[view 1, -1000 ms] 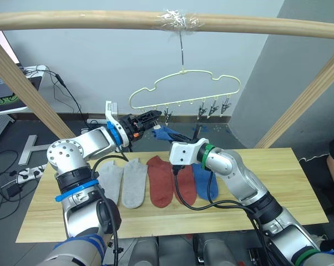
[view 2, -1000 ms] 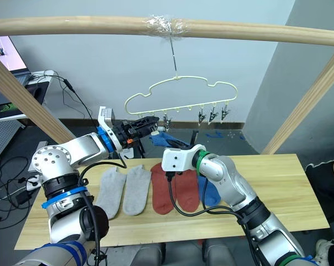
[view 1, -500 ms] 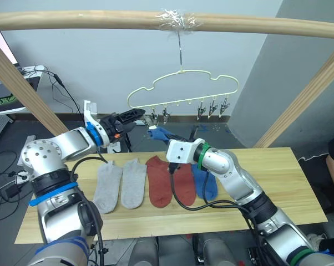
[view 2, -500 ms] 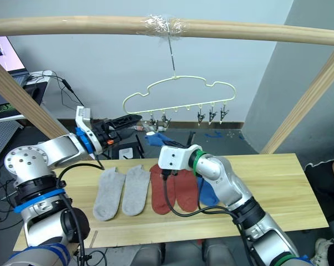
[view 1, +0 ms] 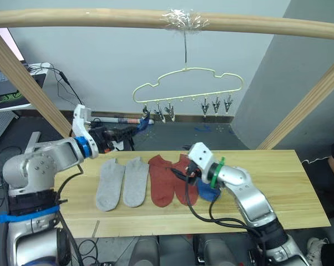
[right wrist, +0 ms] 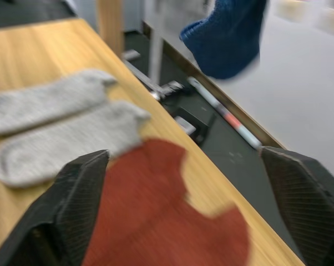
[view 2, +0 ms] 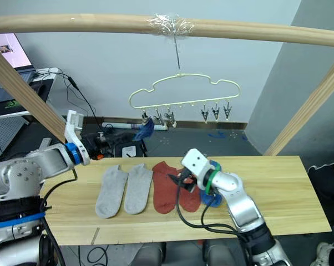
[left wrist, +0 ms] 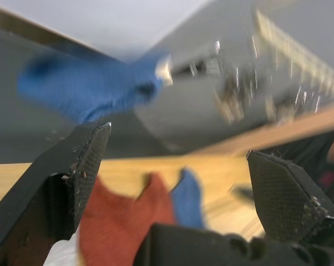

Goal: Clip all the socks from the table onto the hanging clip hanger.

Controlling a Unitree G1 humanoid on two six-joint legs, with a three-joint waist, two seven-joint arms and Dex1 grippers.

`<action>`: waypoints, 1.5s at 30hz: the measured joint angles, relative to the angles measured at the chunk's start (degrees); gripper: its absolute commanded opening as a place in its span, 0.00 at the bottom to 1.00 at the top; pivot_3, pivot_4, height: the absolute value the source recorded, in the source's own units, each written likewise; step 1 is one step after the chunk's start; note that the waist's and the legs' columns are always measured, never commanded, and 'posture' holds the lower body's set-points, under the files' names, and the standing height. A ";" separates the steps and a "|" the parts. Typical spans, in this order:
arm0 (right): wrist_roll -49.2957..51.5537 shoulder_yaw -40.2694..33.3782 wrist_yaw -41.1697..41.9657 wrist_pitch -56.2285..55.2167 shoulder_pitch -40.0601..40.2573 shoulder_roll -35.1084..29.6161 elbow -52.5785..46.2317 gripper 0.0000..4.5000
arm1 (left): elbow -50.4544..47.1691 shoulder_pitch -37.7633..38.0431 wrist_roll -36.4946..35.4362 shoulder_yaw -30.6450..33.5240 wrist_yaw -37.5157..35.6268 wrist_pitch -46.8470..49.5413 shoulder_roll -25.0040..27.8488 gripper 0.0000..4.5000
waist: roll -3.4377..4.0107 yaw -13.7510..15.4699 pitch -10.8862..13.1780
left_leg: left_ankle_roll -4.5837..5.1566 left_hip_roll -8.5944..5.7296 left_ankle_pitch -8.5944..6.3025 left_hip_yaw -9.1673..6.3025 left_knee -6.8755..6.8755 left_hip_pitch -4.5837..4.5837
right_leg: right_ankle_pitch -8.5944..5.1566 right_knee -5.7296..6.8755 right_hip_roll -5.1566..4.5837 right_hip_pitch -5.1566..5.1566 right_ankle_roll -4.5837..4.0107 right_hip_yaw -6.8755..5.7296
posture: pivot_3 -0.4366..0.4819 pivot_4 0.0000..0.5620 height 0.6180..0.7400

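We see one blue sock (view 2: 145,128) hanging from the leftmost clip of the clip hanger (view 2: 183,94), which hangs from the wooden pole (view 2: 100,23) above the bench (view 2: 278,188). Across the middle of the bench lie two grey socks (view 2: 125,188), two red socks (view 2: 172,191) and the other blue sock (view 1: 207,190), side by side. Our left gripper (left wrist: 172,166) has its fingers spread, empty, off the far left corner. Our right gripper (right wrist: 183,188) hovers over the red socks, fingers spread.
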 measured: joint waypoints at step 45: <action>21.76 -14.76 -3.92 13.23 -1.96 -12.80 -20.59 1.00 | 25.83 -6.54 45.60 -17.75 25.48 -58.16 -30.72 0.44 | 0.11 0.02 0.02 | 0.08 -0.10 0.03 -0.04 0.16 0.03 | 0.19 0.06 0.04 0.18 -0.23 -0.04 | 0.58 0.32 1.00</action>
